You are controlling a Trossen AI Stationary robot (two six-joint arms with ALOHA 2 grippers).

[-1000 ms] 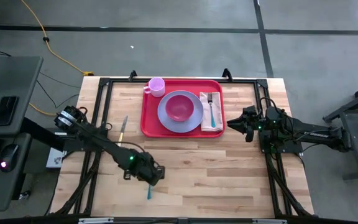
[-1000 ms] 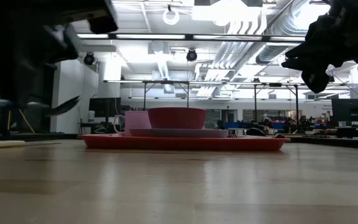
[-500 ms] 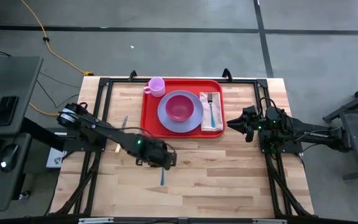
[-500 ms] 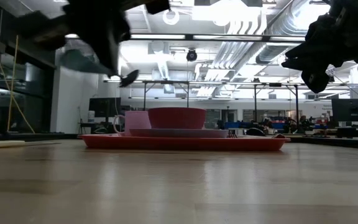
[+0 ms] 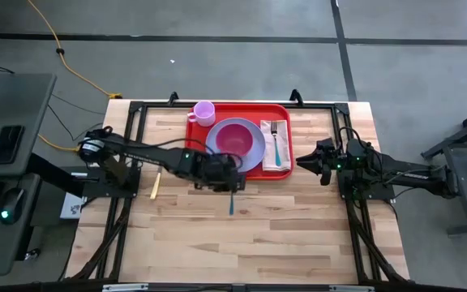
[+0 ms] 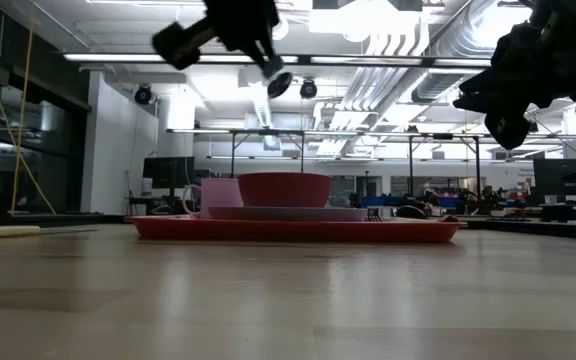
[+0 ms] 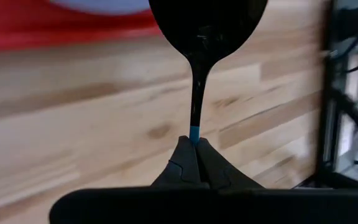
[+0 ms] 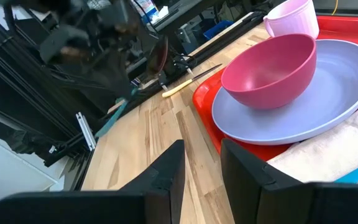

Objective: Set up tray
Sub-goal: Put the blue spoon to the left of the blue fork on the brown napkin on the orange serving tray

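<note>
The red tray (image 5: 194, 154) lies at the table's far middle, carrying a lavender plate (image 5: 254, 150), a pink bowl (image 5: 233, 138), a pink cup (image 5: 204, 112) and a napkin with a fork (image 5: 276, 146). My left gripper (image 5: 230, 185) hovers at the tray's near edge, shut on a spoon with a teal handle (image 5: 232, 203). The spoon's dark bowl (image 7: 207, 25) shows ahead of the fingers, and also in the low view (image 6: 279, 84). My right gripper (image 5: 302, 162) hangs open and empty just right of the tray, also seen in the right wrist view (image 8: 199, 163). My left gripper pinches the spoon between its two fingers where the dark neck meets the teal handle (image 7: 194, 133). The fingers lie across the spoon. It is lifted clear of the table, its handle (image 5: 232, 204) sticking out toward the near edge and its bowl toward the tray.
A knife with a tan handle (image 5: 156, 185) lies on the wood left of the tray. Black frame rails (image 5: 136, 130) run along the table's left, right and far sides. Bare wood (image 5: 282, 235) lies near of the tray.
My left gripper has carried the spoon from the table's near left up and toward the far right, to the tray's near edge. The spoon has stayed in the shut fingers, clear of the table, its handle still pointing toward the near edge.
</note>
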